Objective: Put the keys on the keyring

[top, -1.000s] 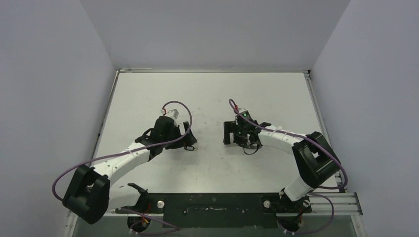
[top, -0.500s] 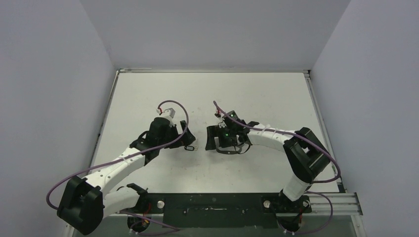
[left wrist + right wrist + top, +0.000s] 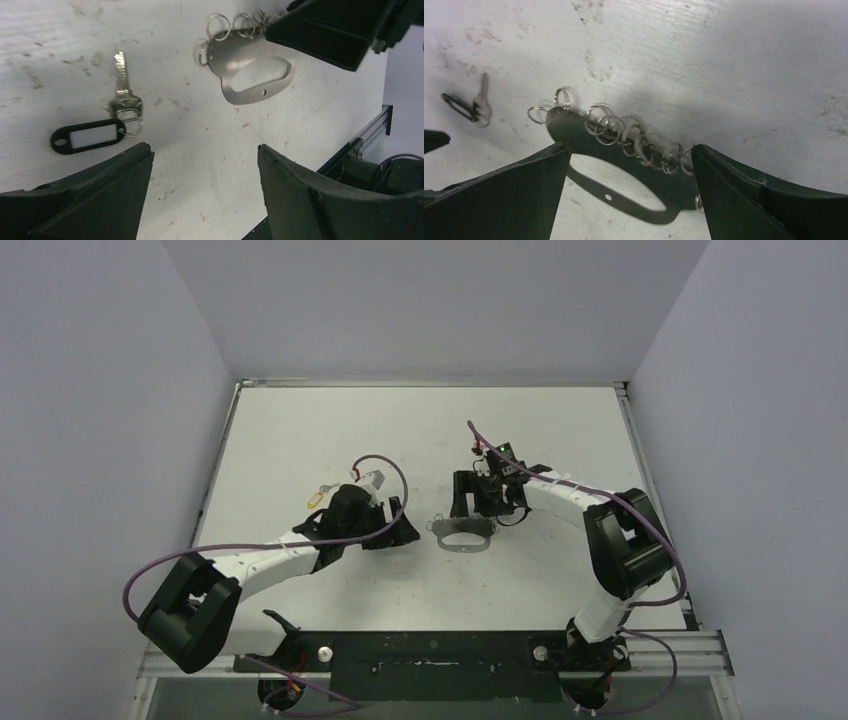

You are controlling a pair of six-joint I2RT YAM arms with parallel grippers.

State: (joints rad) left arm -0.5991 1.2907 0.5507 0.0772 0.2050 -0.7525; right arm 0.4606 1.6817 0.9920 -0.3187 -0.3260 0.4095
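Observation:
The keyring [image 3: 462,534], a flat silver oval loop with a chain of small rings [image 3: 624,132], lies on the table between the two arms. My right gripper [image 3: 629,147] hovers over it, open, its fingers [image 3: 519,195] straddling the loop [image 3: 624,177] without touching it. A silver key with a black tag [image 3: 90,136] lies left of the keyring [image 3: 250,65]. My left gripper [image 3: 202,150] is open just short of it, nothing between its fingers. In the top view that gripper [image 3: 398,528] hides this key. A key with a yellow tag [image 3: 318,496] lies behind the left arm.
The white tabletop [image 3: 420,430] is scuffed and walled by grey panels on three sides. A black mounting rail [image 3: 430,650] runs along the near edge, with aluminium extrusion [image 3: 700,640] at the right. Purple cables loop over both wrists.
The keyring now lies farther left and in the open; the right gripper swung left, then drew back behind it. The left arm reached right, uncovering the yellow-tagged key.

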